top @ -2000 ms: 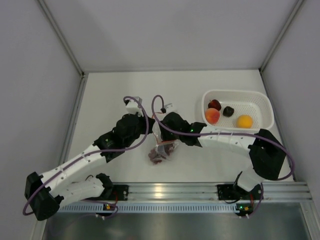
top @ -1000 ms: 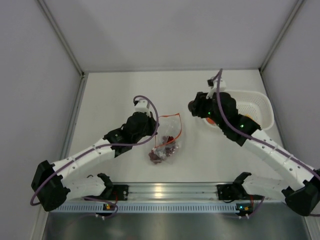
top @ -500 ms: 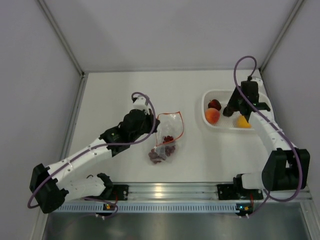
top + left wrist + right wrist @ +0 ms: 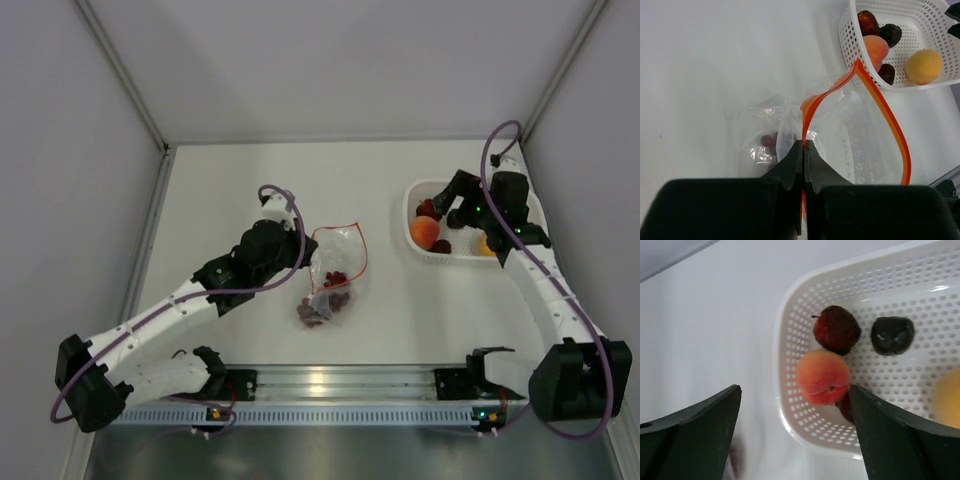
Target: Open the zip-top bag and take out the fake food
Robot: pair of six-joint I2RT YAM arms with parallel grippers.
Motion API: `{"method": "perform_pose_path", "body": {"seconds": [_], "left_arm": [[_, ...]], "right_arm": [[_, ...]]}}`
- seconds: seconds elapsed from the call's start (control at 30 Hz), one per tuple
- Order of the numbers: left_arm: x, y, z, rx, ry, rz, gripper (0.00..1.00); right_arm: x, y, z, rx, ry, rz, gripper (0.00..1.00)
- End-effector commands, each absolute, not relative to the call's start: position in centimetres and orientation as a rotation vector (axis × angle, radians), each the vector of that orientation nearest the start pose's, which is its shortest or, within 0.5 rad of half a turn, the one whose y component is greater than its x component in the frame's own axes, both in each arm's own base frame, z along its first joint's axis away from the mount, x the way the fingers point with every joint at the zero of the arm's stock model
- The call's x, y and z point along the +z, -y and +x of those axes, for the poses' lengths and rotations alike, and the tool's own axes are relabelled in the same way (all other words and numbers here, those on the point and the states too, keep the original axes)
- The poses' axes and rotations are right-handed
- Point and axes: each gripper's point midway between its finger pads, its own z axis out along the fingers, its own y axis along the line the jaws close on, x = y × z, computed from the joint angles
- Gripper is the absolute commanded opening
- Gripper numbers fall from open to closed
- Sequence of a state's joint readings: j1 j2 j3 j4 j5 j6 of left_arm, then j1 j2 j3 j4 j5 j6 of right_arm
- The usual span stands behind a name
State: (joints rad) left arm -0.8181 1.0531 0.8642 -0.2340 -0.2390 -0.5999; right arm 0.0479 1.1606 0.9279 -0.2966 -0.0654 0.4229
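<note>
left claw (image 4: pixel 803 146) clamped on orange strip (image 4: pixel 886 116) of zip-top bag (image 4: pixel 855 145), mouth gaping, white basket (image 4: pixel 844 31) of fake food (image 4: pixel 875 47) beyond

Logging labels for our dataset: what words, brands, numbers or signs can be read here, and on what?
Bag: faint pale print on the clear plastic, too blurred to read.
Basket: no text.
Nothing else readable in any view.
</note>
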Motion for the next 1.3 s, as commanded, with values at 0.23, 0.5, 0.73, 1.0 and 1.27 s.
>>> {"method": "perform_pose_path", "body": {"seconds": [0.23,0.5,0.73,1.0,1.27], "left_arm": [[25.4,25.7,25.5,-0.773,-1.984,0.059,0.0],[25.7,26.5,25.6,-0.804,-1.993,0.07,0.0],[26.4,27.2,25.4,-0.875,-1.987,0.023,0.0],[26.9,26.5,25.3,-0.928,-1.92,-0.071,0.0],[27.4,26.1,24.5,-0.987,-1.885,-0.106,0.0]], "right_arm": [[26.3,-15.6,32.8,0.659,-2.016,0.041,0.62],[29.3,-22.4,28.9,0.709,-2.002,-0.163,0.43],[28.6,-29.0,25.4,0.75,-2.04,-0.284,0.31],[23.2,-33.5,24.3,0.713,-2.112,-0.189,0.24],[19.0,-35.3,25.9,0.651,-2.155,-0.048,0.29]]}}
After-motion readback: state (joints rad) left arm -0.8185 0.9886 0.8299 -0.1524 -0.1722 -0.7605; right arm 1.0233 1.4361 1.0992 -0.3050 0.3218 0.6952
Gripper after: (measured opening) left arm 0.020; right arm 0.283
